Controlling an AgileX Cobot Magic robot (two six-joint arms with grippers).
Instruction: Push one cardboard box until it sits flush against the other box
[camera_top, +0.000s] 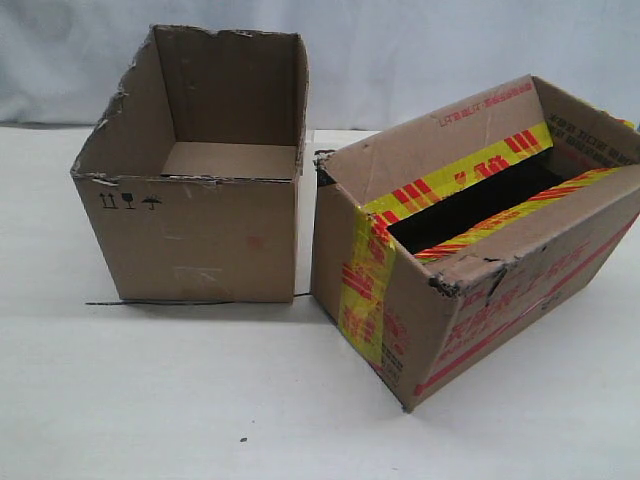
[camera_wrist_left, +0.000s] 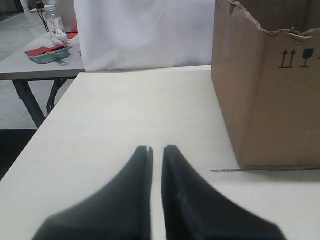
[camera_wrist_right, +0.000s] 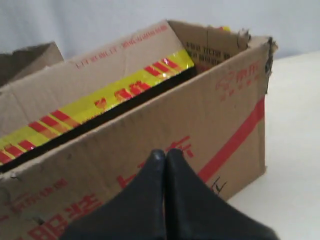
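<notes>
White tabletop, right end effector pinched, facing cardboard box

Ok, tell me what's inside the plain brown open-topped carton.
The plain brown cubic cardboard carton shows only bare inner walls and the far strip of floor; its front wall hides the near floor.

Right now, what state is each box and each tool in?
other box: upright, open-topped, rim torn, empty inside.
cardboard box: upright, taped flaps parted over a dark slot, corners battered, angled to the other box, not flush.
left tool: shut but for a thin slit, holding nothing.
right tool: shut, empty, pointed at the cardboard box's long red-printed side.
</notes>
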